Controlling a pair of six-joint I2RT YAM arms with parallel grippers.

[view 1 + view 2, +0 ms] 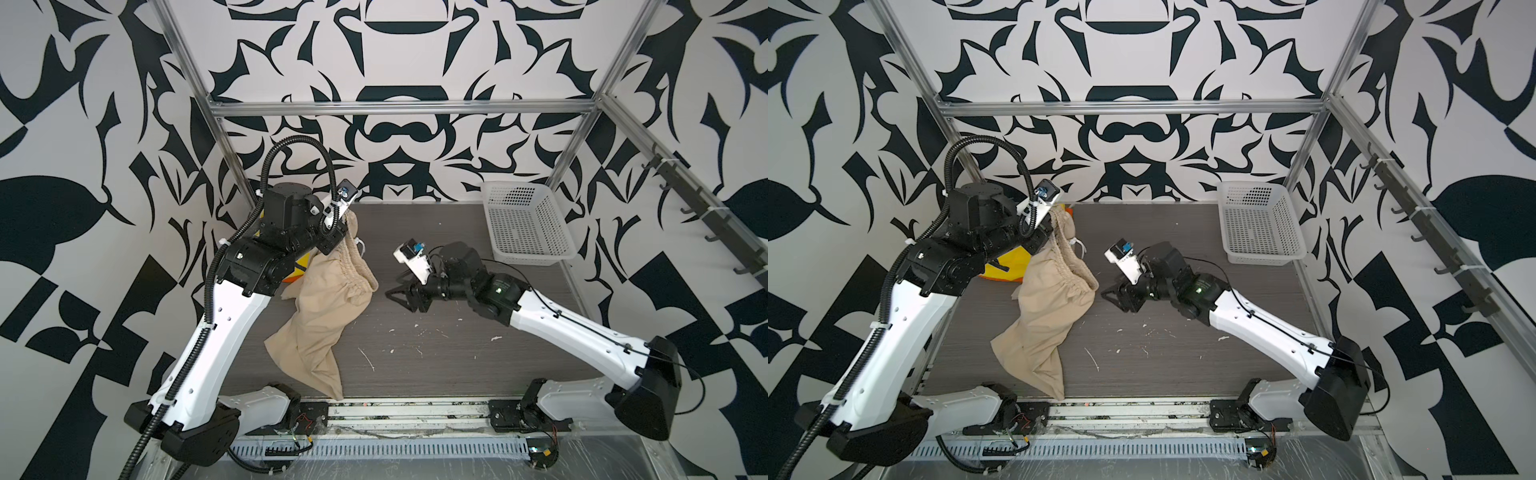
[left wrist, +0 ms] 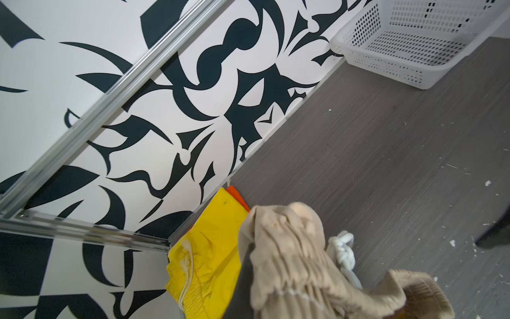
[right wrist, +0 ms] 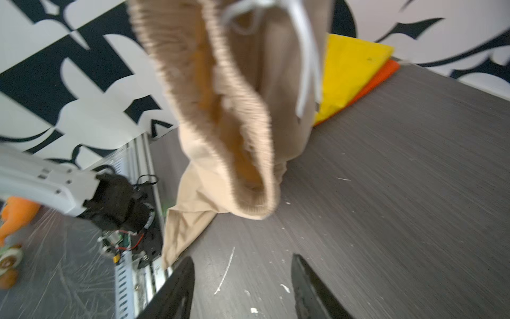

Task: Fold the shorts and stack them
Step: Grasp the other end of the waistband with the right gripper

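Left gripper [image 1: 337, 233] is pinching the beige shorts [image 1: 320, 316] by the waistband and holding that end up at the back left. The legs are trailing down onto the surface [image 1: 457, 353], with 1 hem reaching the front edge. Right gripper [image 3: 242, 279] is hovering mid-surface, jaws spread with only bare surface between them, near the hanging waistband loop but apart from it. Yellow shorts [image 2: 215, 243] are lying on the orange shorts [image 2: 237, 194] in the back-left corner, against the wall. Basket [image 1: 536, 254] is sitting in the back-right corner. Centre and front right are lying open, with just small white scraps.
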